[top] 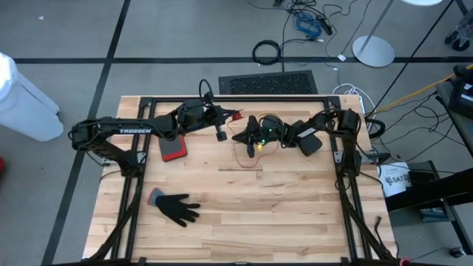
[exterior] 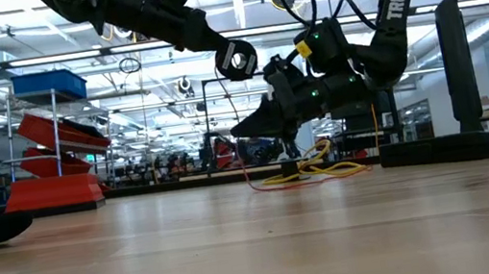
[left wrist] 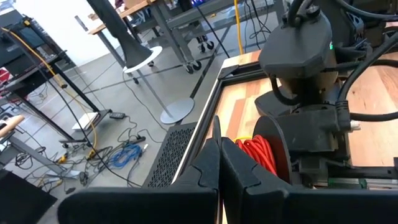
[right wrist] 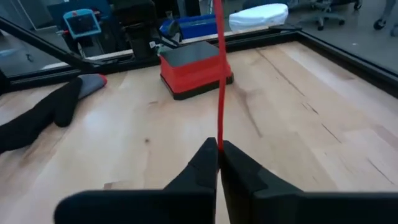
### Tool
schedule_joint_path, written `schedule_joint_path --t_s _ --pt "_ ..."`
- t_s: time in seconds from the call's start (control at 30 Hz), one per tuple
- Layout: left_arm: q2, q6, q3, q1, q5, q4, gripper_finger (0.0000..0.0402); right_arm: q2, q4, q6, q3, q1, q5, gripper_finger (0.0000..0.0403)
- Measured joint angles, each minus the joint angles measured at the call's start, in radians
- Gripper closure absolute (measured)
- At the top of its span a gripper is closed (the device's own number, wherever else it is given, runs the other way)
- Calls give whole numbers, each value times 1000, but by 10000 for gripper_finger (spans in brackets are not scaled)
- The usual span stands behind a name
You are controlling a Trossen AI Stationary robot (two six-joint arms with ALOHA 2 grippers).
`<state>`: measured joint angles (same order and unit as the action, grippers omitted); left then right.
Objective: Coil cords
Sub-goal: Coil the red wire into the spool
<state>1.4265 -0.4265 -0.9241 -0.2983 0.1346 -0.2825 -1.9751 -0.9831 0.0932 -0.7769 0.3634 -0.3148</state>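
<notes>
A thin red cord [right wrist: 219,93] runs between my two grippers over the table's far middle. My right gripper [right wrist: 219,152] is shut on it, low above the wood [top: 250,142]. My left gripper [left wrist: 218,155] is shut higher up, just to the left [top: 230,118], with a small bunch of red loops [left wrist: 255,152] at its fingertips. A yellow cord [exterior: 325,166] lies in loose loops on the table under my right arm [top: 256,152]. A black cord lies coiled on the floor beyond the table's far edge. My left gripper is shut with the red loops [left wrist: 244,148] right beside its fingertips. Its own fingers hide the place of contact, so I cannot tell which part it has. The gripper comes nearly level from the table's left, and the loops are clear of the table. My right gripper pinches a single strand of the red cord [right wrist: 219,142] between its two fingertips. The fingers come nearly level from the table's right. From them the strand rises straight and taut, clear of the table.
A red box with a dark top [top: 172,150] sits left of the grippers, and a black glove [top: 176,208] lies toward the near left. A black frame rail [top: 236,98] borders the far edge. Bare wood lies toward the near edge.
</notes>
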Motion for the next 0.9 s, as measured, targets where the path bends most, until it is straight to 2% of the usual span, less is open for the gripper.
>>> schedule_joint_path --t_s 0.23,0.6,0.9 --pt "0 1 0 13 0 3 402 0 21 11 0 41 55 402" --pt "0 -6 0 19 1 125 402 8 18 76 0 117 56 403" --pt "0 -60 0 18 118 236 402 24 17 99 30 149 58 403"
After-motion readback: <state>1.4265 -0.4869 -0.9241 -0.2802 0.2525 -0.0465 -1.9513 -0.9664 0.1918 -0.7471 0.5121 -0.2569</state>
